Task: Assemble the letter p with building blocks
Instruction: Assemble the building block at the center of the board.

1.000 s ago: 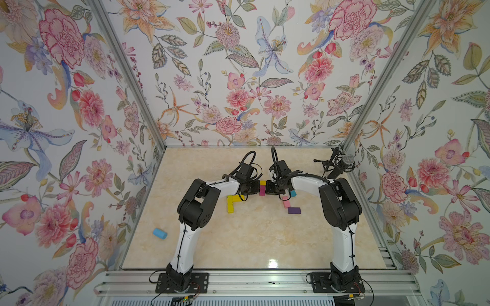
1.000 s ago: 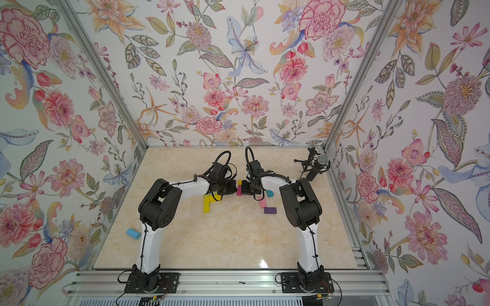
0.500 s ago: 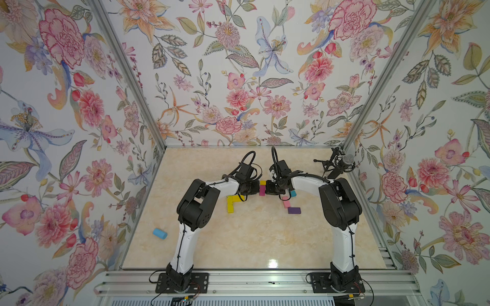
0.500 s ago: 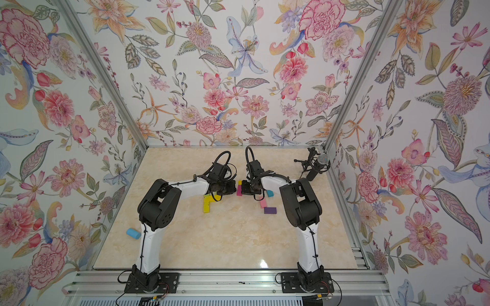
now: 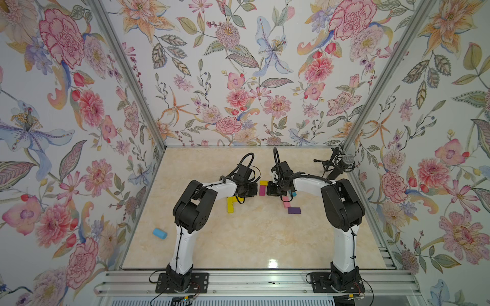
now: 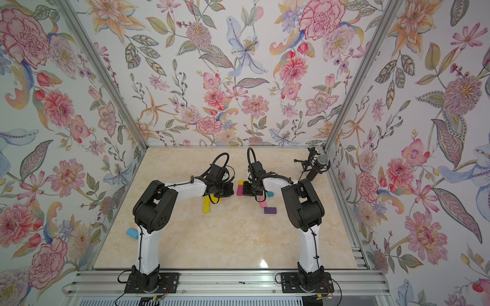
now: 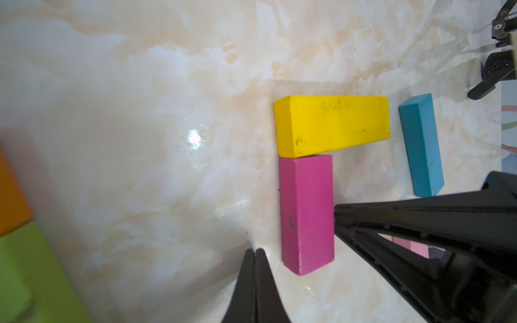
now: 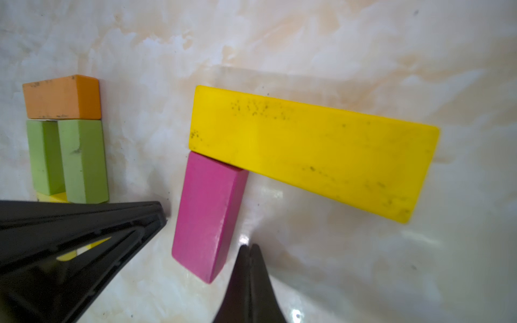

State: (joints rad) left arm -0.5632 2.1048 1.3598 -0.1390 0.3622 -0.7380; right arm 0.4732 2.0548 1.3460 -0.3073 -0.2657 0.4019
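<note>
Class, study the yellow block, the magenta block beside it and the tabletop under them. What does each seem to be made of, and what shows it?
Yellow block: likely painted wood, matte; dark specks and scuffs mark its face. Magenta block: probably the same, slight sheen, one small nick. Tabletop: glossy, cream marble pattern with bright glare; stone or laminate, cannot tell.

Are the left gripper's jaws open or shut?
Shut: on the left gripper the jaws meet with no gap, holding nothing, beside the magenta block.
</note>
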